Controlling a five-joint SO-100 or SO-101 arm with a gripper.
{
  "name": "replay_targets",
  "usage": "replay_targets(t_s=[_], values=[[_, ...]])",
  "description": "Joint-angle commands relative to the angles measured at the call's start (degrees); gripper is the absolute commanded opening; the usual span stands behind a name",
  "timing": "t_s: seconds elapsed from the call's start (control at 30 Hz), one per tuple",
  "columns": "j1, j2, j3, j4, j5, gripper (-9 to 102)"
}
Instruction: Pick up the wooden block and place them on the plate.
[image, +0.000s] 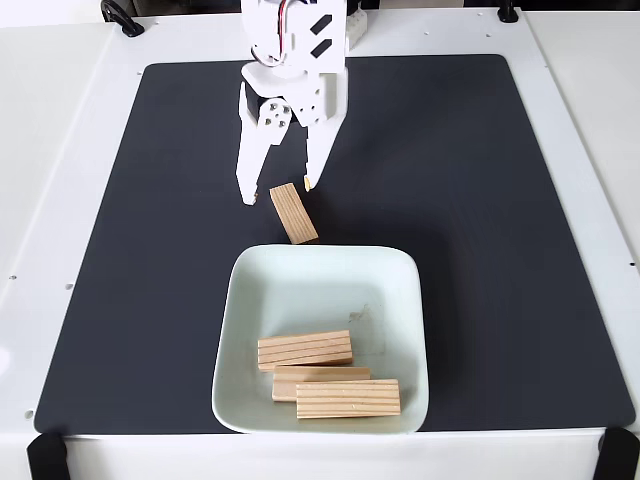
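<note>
— How is the light behaving in the fixed view?

— Bright and even; it is washing the white table (70, 150) nearly to blank along its left and right edges.

— Any shadows?

— Barely. The black mat (480, 200) is swallowing them, showing only a soft grey sheen.

— Focus?

— Everything is staying sharp; grain lines are reading clearly, and the edges are bowing only slightly.

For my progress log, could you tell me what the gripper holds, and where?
Nothing: the gripper stands open, fingertips straddling the upper end of the wooden block lying on the mat.
</note>
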Motion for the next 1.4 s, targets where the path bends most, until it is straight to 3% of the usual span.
replay_targets(t_s=[0.0,1.07,1.3,1.37], values=[[-0.8,-0.8,-4.8,-0.6,1.0,29],[-1.8,-8.3,-7.8,-0.6,1.1,28],[-1.8,-8.3,-7.0,-3.0,1.1,2],[-1.7,-8.4,-7.0,-3.0,1.1,-1]])
